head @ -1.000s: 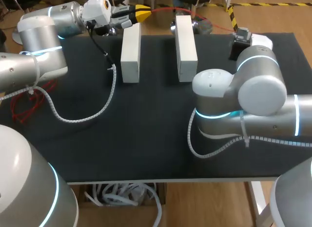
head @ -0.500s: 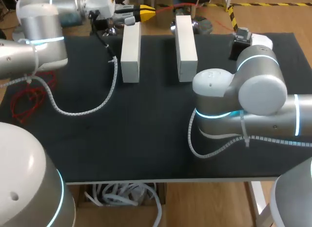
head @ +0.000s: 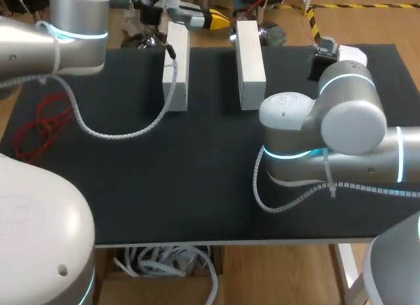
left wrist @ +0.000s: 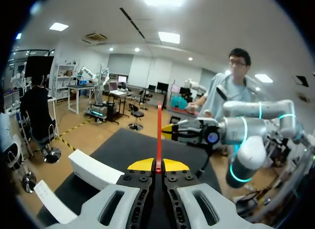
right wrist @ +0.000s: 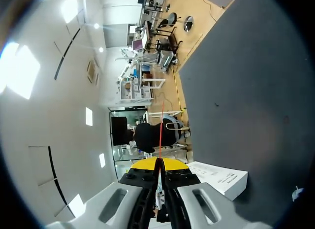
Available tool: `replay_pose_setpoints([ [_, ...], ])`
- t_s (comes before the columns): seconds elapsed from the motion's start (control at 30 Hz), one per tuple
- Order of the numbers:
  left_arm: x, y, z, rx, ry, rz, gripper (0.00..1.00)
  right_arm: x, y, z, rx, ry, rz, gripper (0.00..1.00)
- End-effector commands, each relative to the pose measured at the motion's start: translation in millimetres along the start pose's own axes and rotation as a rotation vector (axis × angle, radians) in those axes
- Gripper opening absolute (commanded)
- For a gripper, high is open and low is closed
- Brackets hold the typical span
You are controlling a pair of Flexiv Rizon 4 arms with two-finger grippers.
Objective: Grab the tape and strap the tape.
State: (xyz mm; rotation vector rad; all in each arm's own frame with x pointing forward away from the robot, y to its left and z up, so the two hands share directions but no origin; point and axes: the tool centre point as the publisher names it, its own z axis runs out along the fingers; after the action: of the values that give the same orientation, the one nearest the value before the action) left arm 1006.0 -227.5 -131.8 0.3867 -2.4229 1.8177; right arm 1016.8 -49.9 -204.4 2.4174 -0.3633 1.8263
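One end effector (head: 220, 20) pinches tape (left wrist: 159, 125) beyond table (head: 197, 174) edge.

The tape (left wrist: 159, 135) is pinched between the left gripper's (left wrist: 158, 165) fingertips and runs straight ahead of it. On the table (head: 164, 174), the left block (head: 175, 65) lies just under and beside this gripper, and the right block (head: 250, 56) lies farther to its side. The right gripper (right wrist: 160, 164) also pinches the tape, with a block beside it.

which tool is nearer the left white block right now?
Left. The left tool is just beside the left block's far end; the right tool is past the other block, near the far right corner.
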Motion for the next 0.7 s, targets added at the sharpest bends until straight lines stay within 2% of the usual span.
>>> replay_pose_setpoints([
  [0.03,15.7,-9.8,-5.6,-0.796,-0.352,-0.089,0.0,3.4,0.7,-0.7,0.001,-0.009,-0.003,0.0],
  [0.2,27.2,-9.2,-6.9,-0.929,-0.371,-0.085,0.0,3.4,0.7,-0.7,0.001,-0.009,-0.003,0.0],
  [0.33,32.1,-6.6,-0.4,-1.002,-0.349,-0.074,0.0,3.4,0.7,-0.7,0.001,-0.009,-0.003,0.0],
  [0.53,32.1,-1.1,3.0,-1.012,-0.328,-0.058,0.0,3.4,0.7,-0.7,0.001,-0.009,-0.003,0.0],
  [0.67,34.5,2.1,-3.4,-1.016,-0.309,-0.058,0.0,3.4,0.7,-0.7,0.001,-0.009,-0.003,0.0],
  [0.7,35.2,2.6,-6.7,-0.995,-0.301,-0.065,0.0,3.4,0.7,-0.7,0.001,-0.009,-0.003,0.0],
])
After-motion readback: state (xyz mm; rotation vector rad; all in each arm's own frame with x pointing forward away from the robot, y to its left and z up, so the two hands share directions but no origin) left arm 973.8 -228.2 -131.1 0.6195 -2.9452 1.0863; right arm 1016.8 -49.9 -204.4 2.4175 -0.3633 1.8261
